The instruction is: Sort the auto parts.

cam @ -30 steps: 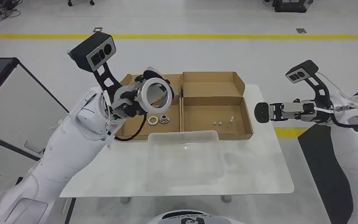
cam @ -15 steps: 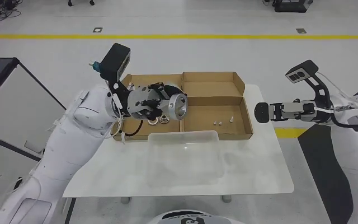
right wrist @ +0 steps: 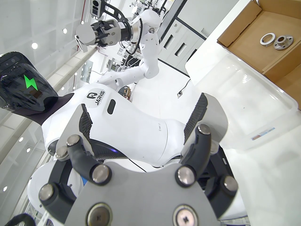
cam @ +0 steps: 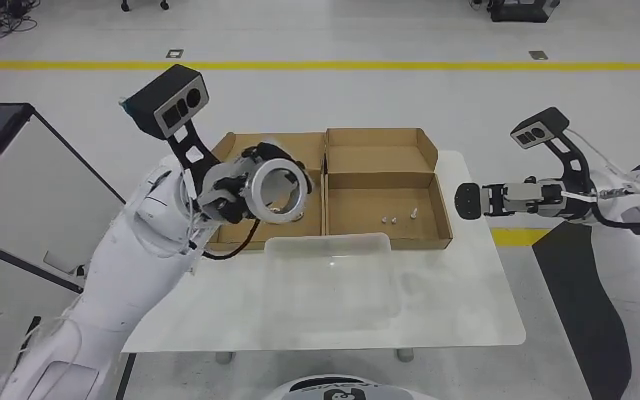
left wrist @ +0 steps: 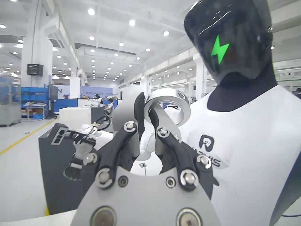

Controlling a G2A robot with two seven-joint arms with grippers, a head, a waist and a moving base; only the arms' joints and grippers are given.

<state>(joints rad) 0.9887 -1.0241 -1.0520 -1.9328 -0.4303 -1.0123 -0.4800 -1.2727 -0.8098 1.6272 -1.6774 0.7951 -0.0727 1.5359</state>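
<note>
The big metal ring (left wrist: 168, 109) is hanging up in the air, seen from the top view over the left compartment of the cardboard box (cam: 225, 140). The left gripper (left wrist: 147, 114) is pinching just the ring's wall, with one finger inside the hole and the other outside.

A small ring (right wrist: 267, 39) and a flange (right wrist: 283, 42) are sitting in that compartment underneath. A couple of screws (cam: 392, 215) are lying in the right one. The clear plastic tub (cam: 325, 238) is sitting just in front of the box on the table (cam: 470, 300). The right gripper (right wrist: 143, 109) is hovering off the table's right edge, fingers spread and holding nothing.

My worry is that a one-wall pinch on smooth metal is asking for the ring to swivel or slip. If it drops from up there, I'm guessing it clips the box wall or knocks the smaller parts around.
</note>
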